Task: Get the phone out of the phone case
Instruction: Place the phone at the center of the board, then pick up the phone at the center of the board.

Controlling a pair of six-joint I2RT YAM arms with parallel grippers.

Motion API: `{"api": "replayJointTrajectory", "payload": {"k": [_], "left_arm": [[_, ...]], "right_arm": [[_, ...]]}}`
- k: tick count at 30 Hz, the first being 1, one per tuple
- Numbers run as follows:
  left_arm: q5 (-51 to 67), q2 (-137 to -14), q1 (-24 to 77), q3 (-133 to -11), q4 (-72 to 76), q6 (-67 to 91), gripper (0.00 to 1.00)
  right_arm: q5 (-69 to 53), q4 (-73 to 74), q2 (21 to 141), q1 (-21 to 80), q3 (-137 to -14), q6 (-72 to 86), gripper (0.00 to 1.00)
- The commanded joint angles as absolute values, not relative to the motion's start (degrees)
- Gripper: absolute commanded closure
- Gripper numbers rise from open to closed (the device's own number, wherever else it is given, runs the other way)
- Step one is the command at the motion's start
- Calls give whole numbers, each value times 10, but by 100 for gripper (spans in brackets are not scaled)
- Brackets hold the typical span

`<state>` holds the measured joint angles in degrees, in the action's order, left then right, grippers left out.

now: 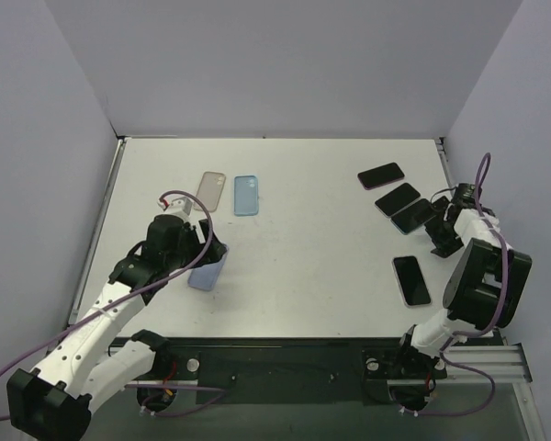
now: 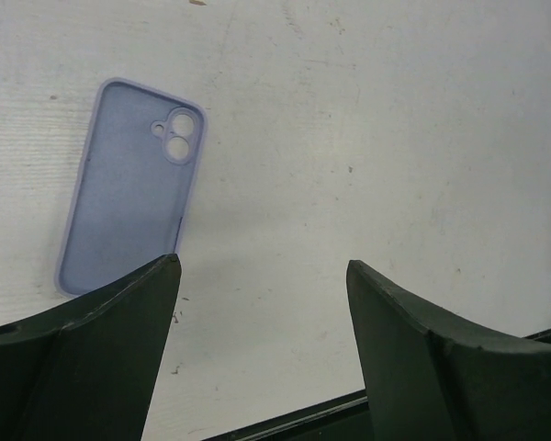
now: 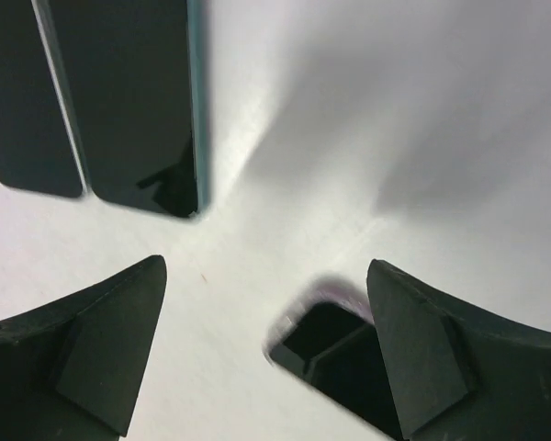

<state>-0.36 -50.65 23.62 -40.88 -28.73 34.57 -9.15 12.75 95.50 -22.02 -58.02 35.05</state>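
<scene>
A phone in a pale lilac case (image 1: pixel 410 280) lies face up at the right front of the table; its blurred corner shows in the right wrist view (image 3: pixel 335 354), just inside my right fingertip. My right gripper (image 1: pixel 442 239) (image 3: pixel 266 262) is open and empty, low over the table between that phone and a teal-edged phone (image 1: pixel 411 216) (image 3: pixel 133 101). My left gripper (image 1: pixel 209 250) (image 2: pixel 262 262) is open and empty over bare table, beside an empty lavender case (image 1: pixel 207 272) (image 2: pixel 133 184) lying inside-up.
A phone with a pink rim (image 1: pixel 380 175) and a black phone (image 1: pixel 397 197) (image 3: pixel 28 101) lie at the back right. An empty beige case (image 1: pixel 211 190) and an empty blue case (image 1: pixel 246 195) lie at the back left. The table's front edge (image 2: pixel 294 418) is close to my left fingers.
</scene>
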Motion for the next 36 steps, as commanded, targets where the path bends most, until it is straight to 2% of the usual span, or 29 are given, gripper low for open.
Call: {"api": "replayJointTrajectory", "payload": {"k": [1, 6, 13, 20, 25, 29, 33, 36], "left_arm": [[25, -492, 265, -445, -237, 329, 16], [51, -480, 295, -443, -219, 334, 16], [62, -455, 314, -446, -232, 344, 16], [59, -445, 314, -468, -248, 340, 16], [64, -456, 314, -473, -243, 338, 16], [68, -459, 314, -470, -244, 339, 16], [69, -462, 314, -467, -237, 343, 16], [70, -462, 314, -464, -230, 347, 16]], "right_arm": [[-9, 278, 829, -221, -531, 327, 14], [-66, 265, 774, -268, -440, 340, 14], [-157, 227, 823, -288, -409, 330, 14], [-229, 221, 793, -201, -373, 374, 14], [-117, 258, 799, -113, -403, 357, 14], [-61, 280, 839, -88, -430, 350, 13], [49, 332, 869, -53, -477, 366, 13], [67, 366, 918, -22, -530, 359, 11]]}}
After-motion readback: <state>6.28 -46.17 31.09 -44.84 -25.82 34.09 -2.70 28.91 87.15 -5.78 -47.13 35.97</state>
